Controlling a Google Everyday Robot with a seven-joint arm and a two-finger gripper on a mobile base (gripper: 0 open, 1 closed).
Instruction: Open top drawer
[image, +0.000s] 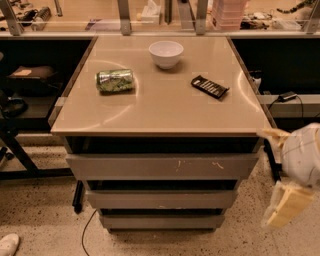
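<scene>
Viewing the drawer unit from the front, slightly above. Top drawer (162, 166) sitting directly under the beige tabletop (165, 112), appearing shut, with a dark gap running above its grey front and pale scuffs showing right of centre. Two narrower grey drawer fronts (162, 199) stacking below it, the lower one near the speckled floor (45, 205). Gripper (292, 175) hanging at the right edge of the view, off the unit's right front corner, slightly above tabletop height, apart from the top drawer and touching nothing visible. Grip state: open, holding nothing. On the tabletop: white bowl (166, 53) standing upright near the back, green can (115, 80) lying on its side toward the left, flat black object (210, 86) lying toward the right, all well apart from each other. White shoe (7, 244) poking in at bottom left.
</scene>
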